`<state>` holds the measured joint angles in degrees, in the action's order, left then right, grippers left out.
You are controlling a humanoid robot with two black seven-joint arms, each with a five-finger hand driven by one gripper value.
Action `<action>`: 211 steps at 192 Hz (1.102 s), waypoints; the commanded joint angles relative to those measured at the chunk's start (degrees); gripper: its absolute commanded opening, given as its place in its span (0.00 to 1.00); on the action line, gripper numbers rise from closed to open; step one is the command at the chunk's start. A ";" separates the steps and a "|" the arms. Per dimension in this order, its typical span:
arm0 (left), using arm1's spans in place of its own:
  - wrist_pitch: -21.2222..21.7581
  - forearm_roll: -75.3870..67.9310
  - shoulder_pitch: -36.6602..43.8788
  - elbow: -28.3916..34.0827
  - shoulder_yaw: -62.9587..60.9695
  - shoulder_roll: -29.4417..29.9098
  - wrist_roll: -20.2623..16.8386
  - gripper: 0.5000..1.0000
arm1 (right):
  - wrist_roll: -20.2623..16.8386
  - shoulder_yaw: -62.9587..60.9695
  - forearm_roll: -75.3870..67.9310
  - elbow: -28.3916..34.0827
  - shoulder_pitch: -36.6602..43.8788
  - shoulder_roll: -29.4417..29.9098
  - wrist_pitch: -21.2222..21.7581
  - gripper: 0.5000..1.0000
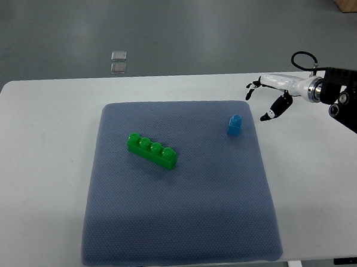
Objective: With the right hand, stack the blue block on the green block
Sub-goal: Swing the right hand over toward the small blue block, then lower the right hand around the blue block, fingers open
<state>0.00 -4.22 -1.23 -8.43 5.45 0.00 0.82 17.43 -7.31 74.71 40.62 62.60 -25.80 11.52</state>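
The right robot hand (269, 99) hung over the far right part of the tabletop (39, 162), its arm reaching in from the right edge. Its white-and-black fingers were loosely spread and drooping, and they held nothing. The left one was nowhere to be seen from where I stood.

The blue block (234, 125) stood upright on the grey mat (179, 229), close to the mat's far right corner and a little way short of the hand, not touching it. The green block (152, 152), a long brick with four studs in a row, lay at a slant near the middle of the mat, well apart from the blue one.

To my eye the blue piece was hard moulded plastic, light and stiff, with smooth sides that could slip under a weak pinch. Being small and narrow with a single stud on top, it looked best taken by its two opposite flat sides, low enough to leave the underside free for pressing onto a green stud. It would tip easily if nudged sideways.

I could make out no brand, label or lettering on either block, the mat or the hand. Two small clear squares (119, 61) lay on the floor beyond the tabletop, also unmarked.
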 commanded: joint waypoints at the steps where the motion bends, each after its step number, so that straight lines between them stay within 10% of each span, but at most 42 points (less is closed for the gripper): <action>1: 0.00 0.00 0.00 -0.01 0.00 0.00 0.06 1.00 | 0.06 0.55 0.26 2.18 0.16 0.58 -0.19 0.83; 211: 0.00 0.00 0.00 -0.01 0.00 0.00 0.06 1.00 | -0.20 3.80 12.48 1.83 -0.55 5.23 -7.92 0.83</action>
<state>0.00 -4.22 -1.23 -8.42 5.45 0.00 0.81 17.22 -3.54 87.18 42.43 62.11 -20.68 3.53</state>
